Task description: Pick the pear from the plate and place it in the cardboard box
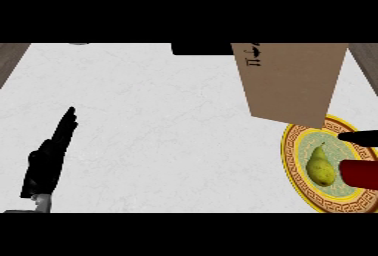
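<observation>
Pear (320, 166) lay on the plate (295, 145), stem end pointing away from the robot, long axis running roughly near-to-far. Right hand (359, 136) showed at the view's right edge, w/ a dark finger reaching over the plate just right of the pear, not touching; curl of its fingers couldn't be told. A red part (360, 173) showed below it. Left hand (50, 152) rested far left, fingers straight & together. Cardboard box (289, 80) stood just beyond the plate. Right hand much nearer, so prob. the one to grasp.
</observation>
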